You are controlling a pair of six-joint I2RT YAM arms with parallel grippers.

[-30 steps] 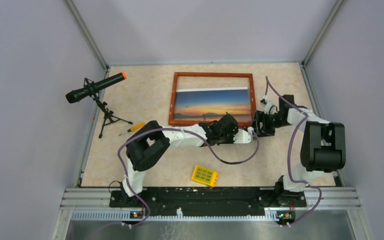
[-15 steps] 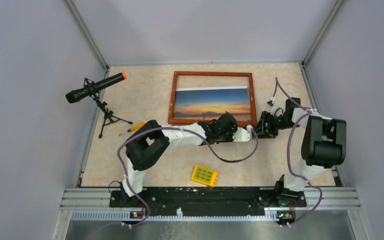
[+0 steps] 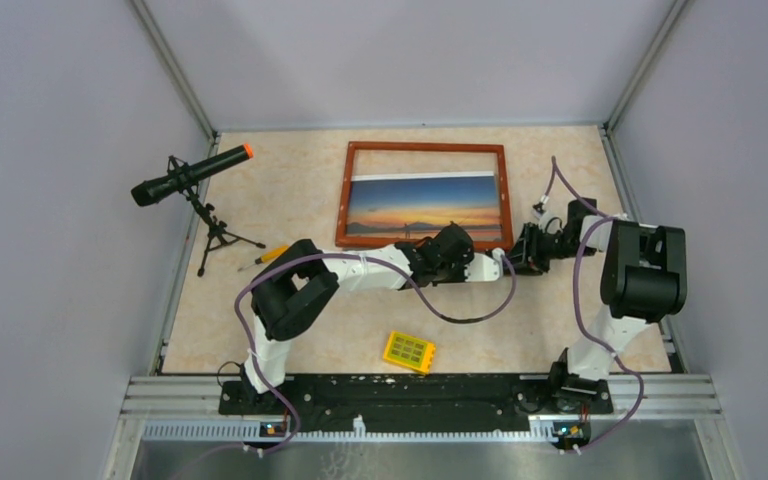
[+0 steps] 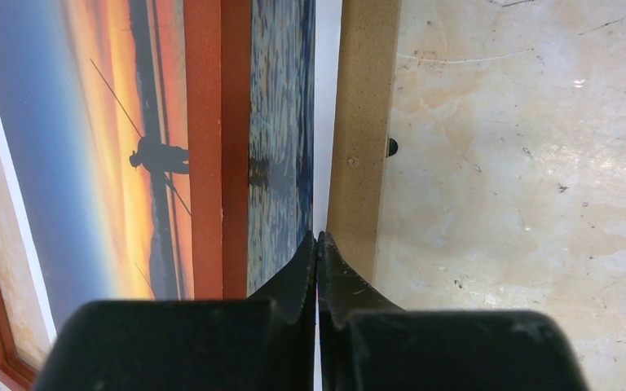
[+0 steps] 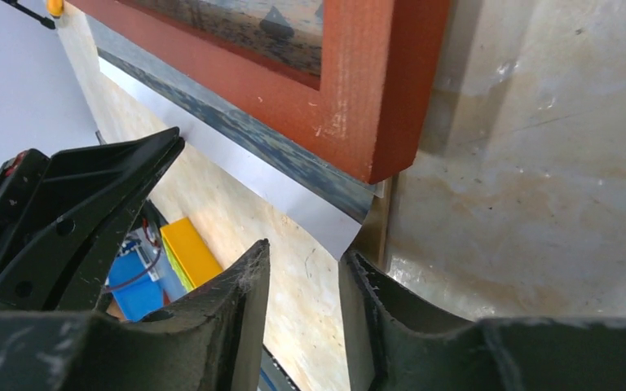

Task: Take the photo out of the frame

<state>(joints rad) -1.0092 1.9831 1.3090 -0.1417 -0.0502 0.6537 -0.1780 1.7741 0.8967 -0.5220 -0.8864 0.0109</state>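
Note:
The frame (image 3: 426, 149) lies flat at the table's back centre. The photo (image 3: 425, 205) has slid toward the near side, so bare table shows in the frame's top strip. My left gripper (image 3: 500, 265) lies along the frame's near edge, by its right corner. In the left wrist view it (image 4: 318, 236) is shut on the photo's white edge (image 4: 324, 98), between the frame bar (image 4: 212, 122) and the brown backing board (image 4: 363, 122). My right gripper (image 3: 522, 255) is open at the same corner. In the right wrist view its jaws (image 5: 306, 252) stand a little apart below the photo's white corner (image 5: 326, 228) and the frame corner (image 5: 359, 98).
A black scope on a tripod (image 3: 190, 175) stands at the left. A small orange-yellow tool (image 3: 272, 255) lies near it. The yellow block (image 3: 409, 351) lies near the front centre and shows in the right wrist view (image 5: 187, 252). Enclosure walls close in on both sides.
My right arm has shifted only a little, while its gripper stays at the frame's near right corner. The left gripper keeps its hold and has barely moved.

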